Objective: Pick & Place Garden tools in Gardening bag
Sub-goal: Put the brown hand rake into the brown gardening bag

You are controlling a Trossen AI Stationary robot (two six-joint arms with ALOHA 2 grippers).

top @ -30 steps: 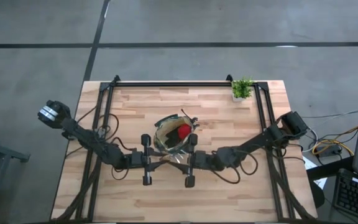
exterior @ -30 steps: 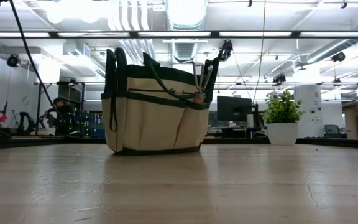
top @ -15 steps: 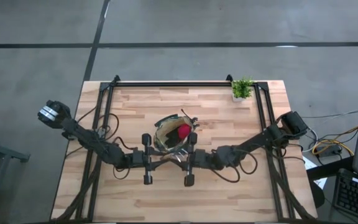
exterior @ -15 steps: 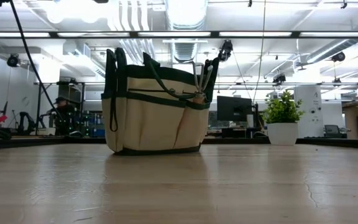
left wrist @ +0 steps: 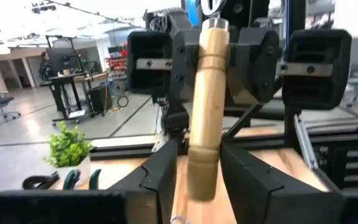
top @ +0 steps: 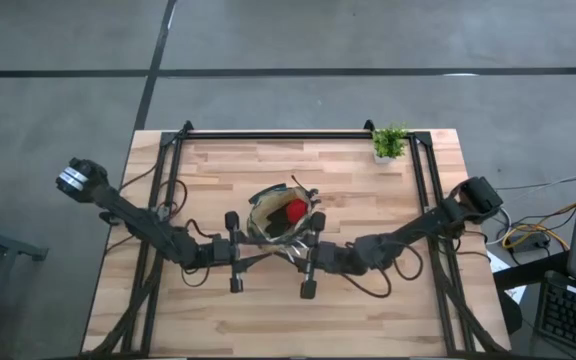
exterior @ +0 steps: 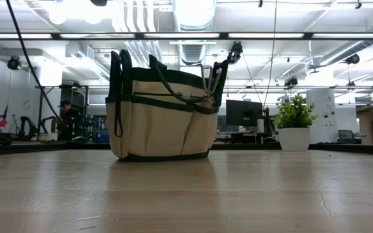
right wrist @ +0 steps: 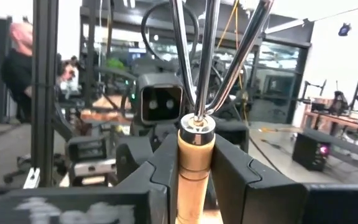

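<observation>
Wooden-handled hand rake: sits between the two sets of jaws, handle end towards the left one, three steel tines towards the right one and rising past it.
Right gripper: jaws closed on the rake's wooden handle just below the metal collar, both fingers pressed flat against the wood.
Left gripper: faces the right gripper head-on, with the rake's handle standing up between its jaws; whether it clamps the wood or merely flanks it cannot be told.
Meeting point: seen from above, both sets of jaws come together just beside the near rim of the gardening bag, above the table.
Gardening bag: tan canvas with dark green trim, upright on the table, just beyond the jaws.
Bag contents: a red glove-like item lies inside the open top, a little farther from the jaws than the rim.
Bag pocket: metal tools stand up out of an outer pocket.
Potted plant: small and green, at the far right corner, well apart from both jaws.
Table: pale wood planks under the arms.
</observation>
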